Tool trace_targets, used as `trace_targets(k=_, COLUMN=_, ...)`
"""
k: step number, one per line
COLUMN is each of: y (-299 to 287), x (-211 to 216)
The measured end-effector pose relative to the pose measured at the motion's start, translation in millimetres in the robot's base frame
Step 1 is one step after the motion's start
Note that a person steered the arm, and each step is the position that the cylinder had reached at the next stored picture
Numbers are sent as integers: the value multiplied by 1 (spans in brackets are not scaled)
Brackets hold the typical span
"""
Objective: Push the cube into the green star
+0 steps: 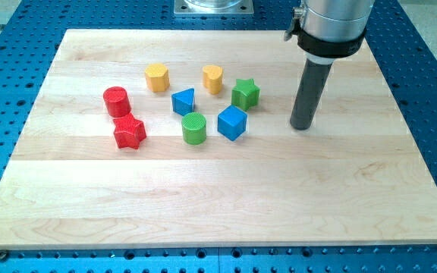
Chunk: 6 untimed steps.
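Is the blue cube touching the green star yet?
No, the blue cube sits just below the green star with a small strip of board showing between them, and my tip is off to the view's right.

A straight dark grey rod [308,95], smooth and cylindrical, hangs in the upper right of the frame. Its flat lower end is my tip [301,127]. Above sits a wider silver metal housing [332,19] ringed by a black collar [328,47], with a small bolt protruding on the collar's left side.

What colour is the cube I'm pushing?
Blue cube, clearest in the camera view.
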State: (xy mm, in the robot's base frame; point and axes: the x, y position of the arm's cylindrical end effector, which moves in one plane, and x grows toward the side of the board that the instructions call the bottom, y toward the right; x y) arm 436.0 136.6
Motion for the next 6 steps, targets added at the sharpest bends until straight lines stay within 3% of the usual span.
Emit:
trace_targets(k=2, y=-7, x=9)
trace_targets(k=4, y=-102, x=85)
trace_targets(k=6, y=-118, x=82)
